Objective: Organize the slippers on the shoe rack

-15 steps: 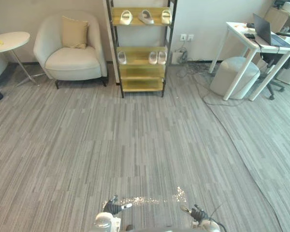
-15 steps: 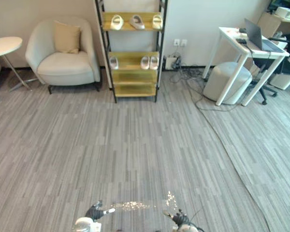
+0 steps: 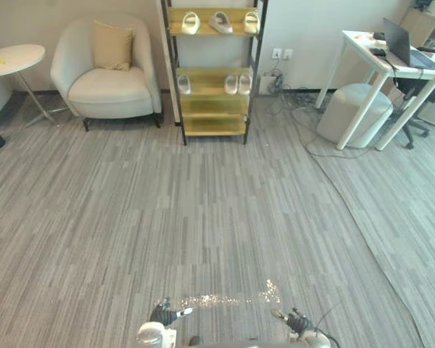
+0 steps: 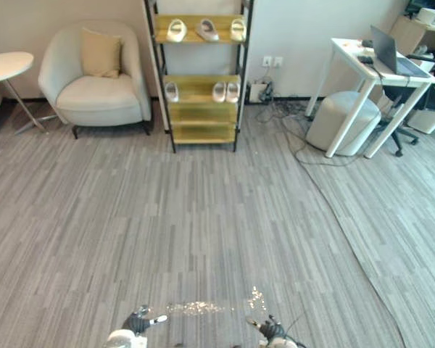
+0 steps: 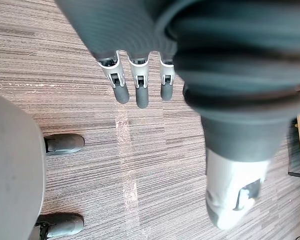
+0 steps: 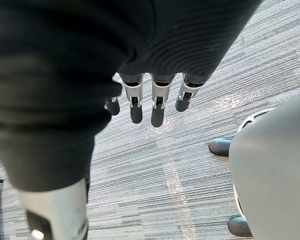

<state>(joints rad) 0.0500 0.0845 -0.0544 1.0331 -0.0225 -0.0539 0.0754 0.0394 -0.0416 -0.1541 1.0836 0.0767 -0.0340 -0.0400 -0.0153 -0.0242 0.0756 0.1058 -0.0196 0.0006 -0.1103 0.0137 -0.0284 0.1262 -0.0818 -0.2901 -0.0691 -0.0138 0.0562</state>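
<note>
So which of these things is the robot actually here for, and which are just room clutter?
For the job: shoe rack, three top-shelf slippers, three middle-shelf slippers.

Just lying about: armchair, cushion, round side table, white desk, laptop, round stool, floor cables.

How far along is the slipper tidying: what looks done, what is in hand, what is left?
Done: six slippers sit on the shoe rack, three on the top shelf, three on the second. In hand: nothing; left hand and right hand hang open, empty. Left: cross the floor to the rack, then probably straighten the angled top slipper and the lone slipper below.
</note>
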